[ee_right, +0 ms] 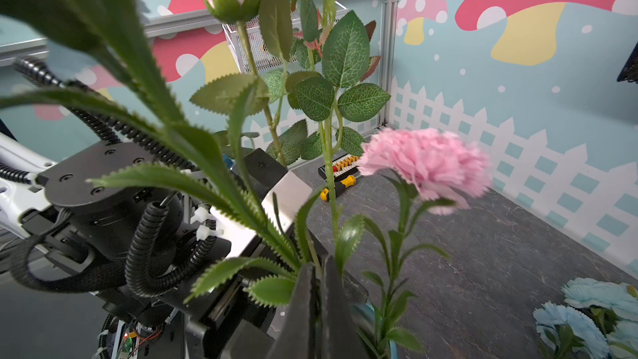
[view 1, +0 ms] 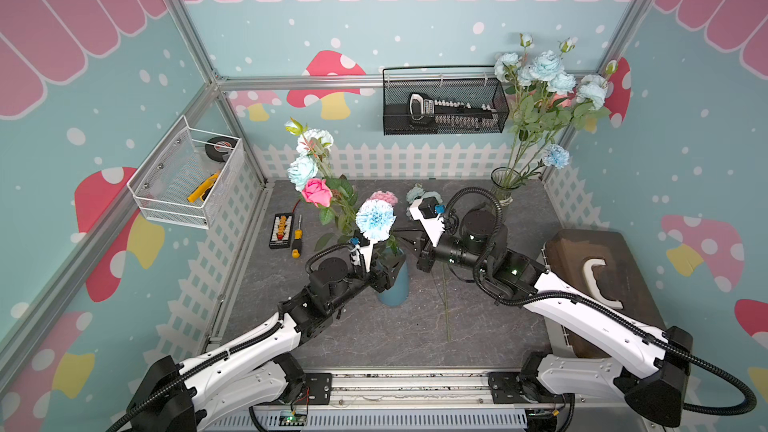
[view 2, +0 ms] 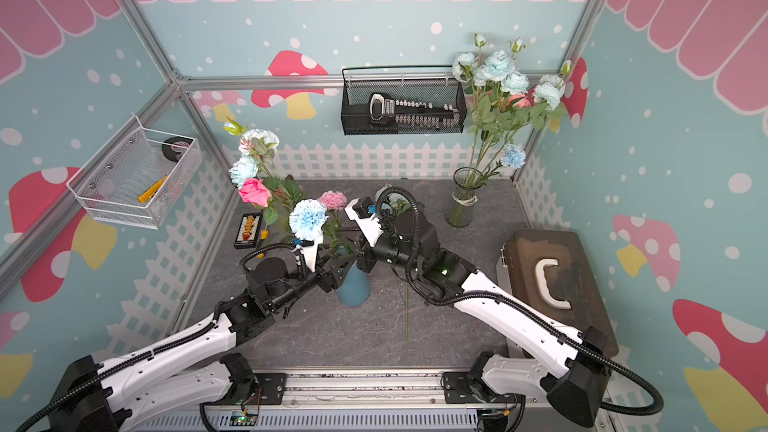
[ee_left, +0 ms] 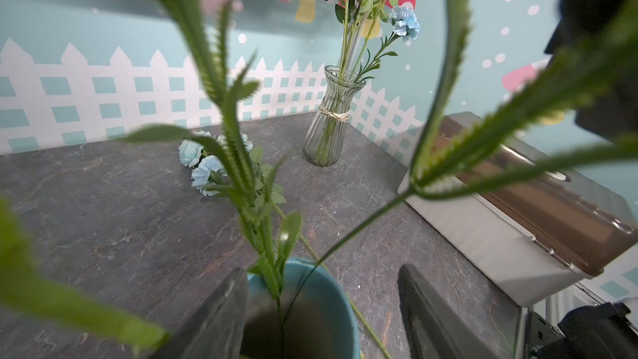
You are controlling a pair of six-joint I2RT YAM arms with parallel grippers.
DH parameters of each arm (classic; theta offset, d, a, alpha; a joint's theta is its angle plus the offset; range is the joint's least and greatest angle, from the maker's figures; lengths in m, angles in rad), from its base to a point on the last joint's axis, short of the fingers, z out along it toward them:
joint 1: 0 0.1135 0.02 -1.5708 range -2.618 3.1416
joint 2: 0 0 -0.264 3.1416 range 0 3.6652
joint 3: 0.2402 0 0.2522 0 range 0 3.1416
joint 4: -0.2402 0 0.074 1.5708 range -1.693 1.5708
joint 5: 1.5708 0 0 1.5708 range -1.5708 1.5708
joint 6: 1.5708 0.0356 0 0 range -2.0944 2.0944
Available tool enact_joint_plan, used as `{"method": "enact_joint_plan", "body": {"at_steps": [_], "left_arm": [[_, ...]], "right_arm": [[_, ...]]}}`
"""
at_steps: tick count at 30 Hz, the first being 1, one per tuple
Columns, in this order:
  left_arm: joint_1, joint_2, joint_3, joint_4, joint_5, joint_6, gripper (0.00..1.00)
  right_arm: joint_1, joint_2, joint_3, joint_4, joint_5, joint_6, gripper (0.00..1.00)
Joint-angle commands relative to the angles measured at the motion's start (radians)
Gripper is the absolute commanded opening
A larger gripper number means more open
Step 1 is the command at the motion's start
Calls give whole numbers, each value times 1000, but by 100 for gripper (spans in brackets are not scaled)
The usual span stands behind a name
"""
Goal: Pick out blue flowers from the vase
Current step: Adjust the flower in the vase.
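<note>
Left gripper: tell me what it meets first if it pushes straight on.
Probably the green stems rising from the teal vase, just ahead of the open left gripper; depth is unclear.

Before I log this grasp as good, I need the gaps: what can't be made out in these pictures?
Which bloom the stem pinched in the shut right hand bears: right wrist view, leaves cover it.
Whether the open left hand touches the blue vase: left wrist view, its own finger covers the rim.
Pink carnation petals: right wrist view, blurred.
Glass vase upper blooms: left wrist view, cut off by the edge.
</note>
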Motion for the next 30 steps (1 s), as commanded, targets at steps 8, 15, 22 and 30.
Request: {"method": "enact_joint_plan", "body": {"at_steps": [8,15,22,30], "left_arm": [[-7,26,43,68,-41,23,56],[-12,20,49,61,-26,23,26],[-15,-12,65,38,-14,27,8],[-17,-51,94,0,0,33,0]], "right_arm": [[1,-39,-40,42,-27,18,1],[0,-49,-46,41,-33,19,3],[1,-52,-46,44,-48,28,7],[-1,-92,-78,37,-20,22,33]]}}
